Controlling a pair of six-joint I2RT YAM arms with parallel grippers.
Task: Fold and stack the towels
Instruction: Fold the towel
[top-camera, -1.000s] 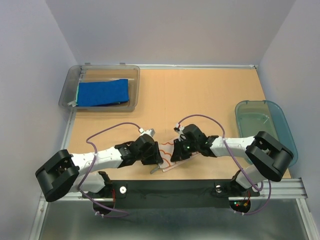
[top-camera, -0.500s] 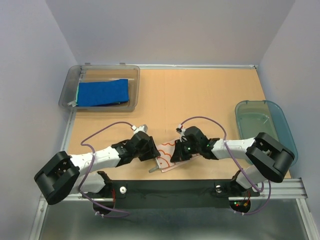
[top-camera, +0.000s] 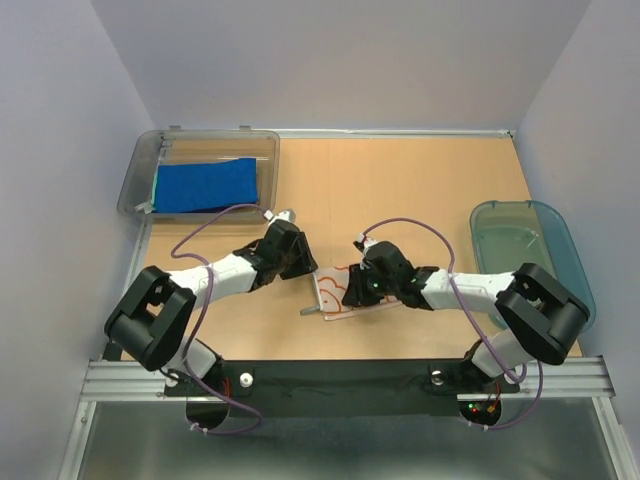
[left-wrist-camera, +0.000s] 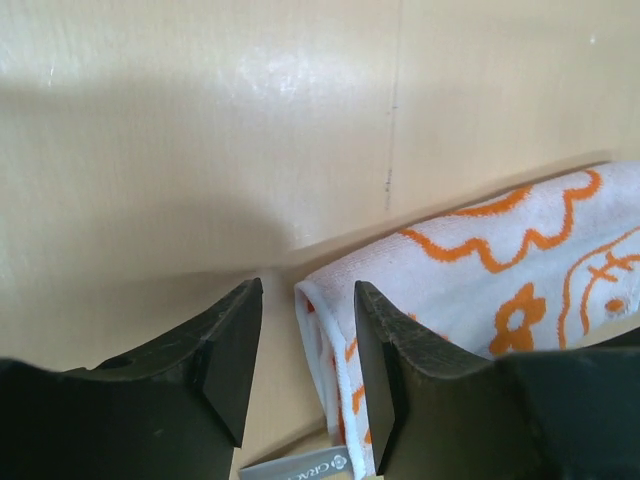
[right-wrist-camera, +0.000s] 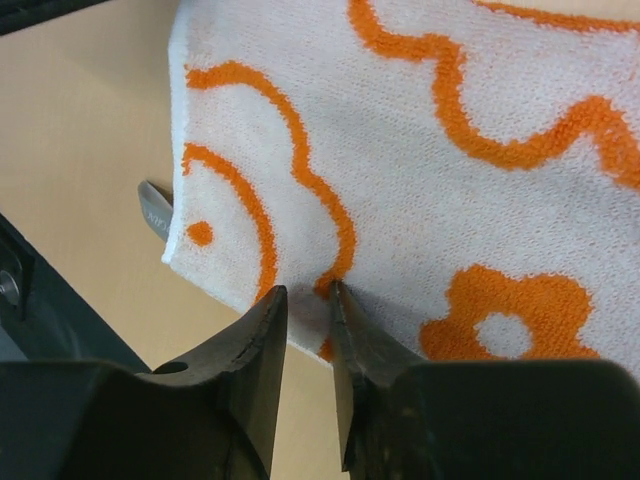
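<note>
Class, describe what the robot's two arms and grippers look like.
The left arm and right arm have white links, bulky black joints and looping purple cables. The left gripper and right gripper each have two black, wedge-shaped fingers.

1 overhead, 2 close wrist views sharing towel (left-wrist-camera: 480, 270).

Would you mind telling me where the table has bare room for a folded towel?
The widest bare patch is the far middle of the table, between the grey bin and the teal basket. It is crowded near centre, where the left hand and right hand meet at the flowered towel.
</note>
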